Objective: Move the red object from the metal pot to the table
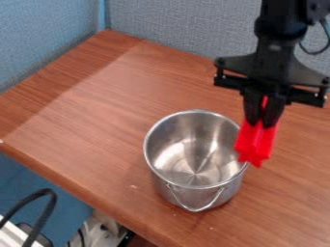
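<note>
The red object point(257, 141) is a bright red flat bar that hangs almost upright in the air, its lower end just past the right rim of the metal pot point(196, 159). My black gripper point(265, 107) is shut on the bar's upper end, above and to the right of the pot. The shiny steel pot stands on the reddish-brown table point(91, 96) near its front edge, with nothing visible inside and a thin wire handle hanging at its front.
Blue wall panels rise behind the table. The table's front edge runs diagonally just below the pot, with dark cables on the floor beneath. Bare wood stretches left of the pot and a narrower strip lies to its right.
</note>
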### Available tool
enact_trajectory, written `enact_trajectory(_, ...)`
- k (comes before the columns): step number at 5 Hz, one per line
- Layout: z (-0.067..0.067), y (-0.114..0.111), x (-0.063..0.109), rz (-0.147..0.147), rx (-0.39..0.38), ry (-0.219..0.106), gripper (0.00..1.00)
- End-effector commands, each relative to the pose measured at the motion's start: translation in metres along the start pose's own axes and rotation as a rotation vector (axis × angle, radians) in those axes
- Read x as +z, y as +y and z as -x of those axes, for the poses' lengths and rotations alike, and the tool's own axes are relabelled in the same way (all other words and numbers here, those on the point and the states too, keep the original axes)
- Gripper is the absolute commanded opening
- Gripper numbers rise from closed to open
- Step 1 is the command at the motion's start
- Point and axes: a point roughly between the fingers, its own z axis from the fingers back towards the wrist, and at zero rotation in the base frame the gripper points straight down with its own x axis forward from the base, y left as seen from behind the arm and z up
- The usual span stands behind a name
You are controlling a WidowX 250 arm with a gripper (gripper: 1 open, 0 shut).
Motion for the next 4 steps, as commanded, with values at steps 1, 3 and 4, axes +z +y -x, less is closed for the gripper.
enact_trajectory(1, 0.006, -0.003, 0.003, 0.021, -0.041, -0.036, 0.00)
enact_trajectory(3, 0.013, -0.002, -0.023, 0.044, -0.043, -0.050, 0.00)
enact_trajectory(4, 0.017, -0.016, -0.030, 0.052, -0.096, -0.048, 0.00)
